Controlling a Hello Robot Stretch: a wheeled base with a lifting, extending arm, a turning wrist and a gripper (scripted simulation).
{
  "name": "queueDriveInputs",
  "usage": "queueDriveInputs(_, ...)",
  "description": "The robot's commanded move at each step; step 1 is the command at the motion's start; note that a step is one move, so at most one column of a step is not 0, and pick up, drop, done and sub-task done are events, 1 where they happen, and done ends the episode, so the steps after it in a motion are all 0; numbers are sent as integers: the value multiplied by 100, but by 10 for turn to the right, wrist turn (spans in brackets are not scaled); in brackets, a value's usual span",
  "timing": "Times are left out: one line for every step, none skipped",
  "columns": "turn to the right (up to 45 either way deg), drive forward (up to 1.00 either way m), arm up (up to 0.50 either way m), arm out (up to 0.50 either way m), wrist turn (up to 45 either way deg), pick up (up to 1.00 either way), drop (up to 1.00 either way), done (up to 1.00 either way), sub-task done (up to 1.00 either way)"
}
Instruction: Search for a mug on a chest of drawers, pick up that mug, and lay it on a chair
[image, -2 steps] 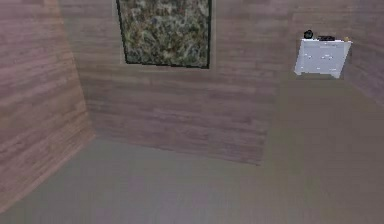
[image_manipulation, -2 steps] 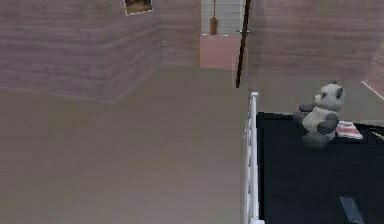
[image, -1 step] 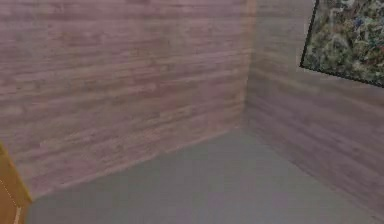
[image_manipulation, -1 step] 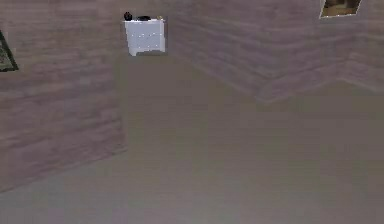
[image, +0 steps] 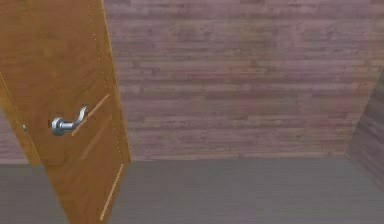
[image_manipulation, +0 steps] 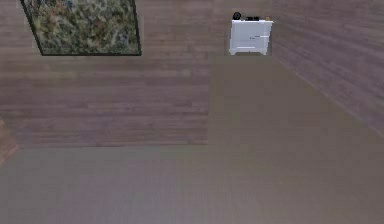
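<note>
In the forward view, you have a brown wooden door (image: 62, 100) across the left third of the frame. Its silver lever handle (image: 68, 122) sits at mid-height near the left edge. To the right of the door, a wall of reddish-brown horizontal planks (image: 240, 80) runs across the upper part of the frame. A band of grey floor (image: 250, 195) lies along the bottom.

In the arm side view, look to the upper right of centre. A white chest of drawers (image_manipulation: 250, 39) stands there, at the far end of a strip of floor (image_manipulation: 260, 150) that runs up the frame between two plank walls. On the chest's top, at its left corner, sits a small dark shape (image_manipulation: 238, 16). It is too small for you to tell whether it is the mug. More dark matter lies beside it along the top, and you cannot make out what that is.

A framed picture (image_manipulation: 82, 25) with a dark border and a mottled green surface hangs in the upper left, on the nearer plank wall (image_manipulation: 110, 100).

You cannot tell the claw's state from these views.
</note>
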Motion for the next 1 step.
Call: queueDriveInputs(0,10,0,0,0,0,0,0,0)
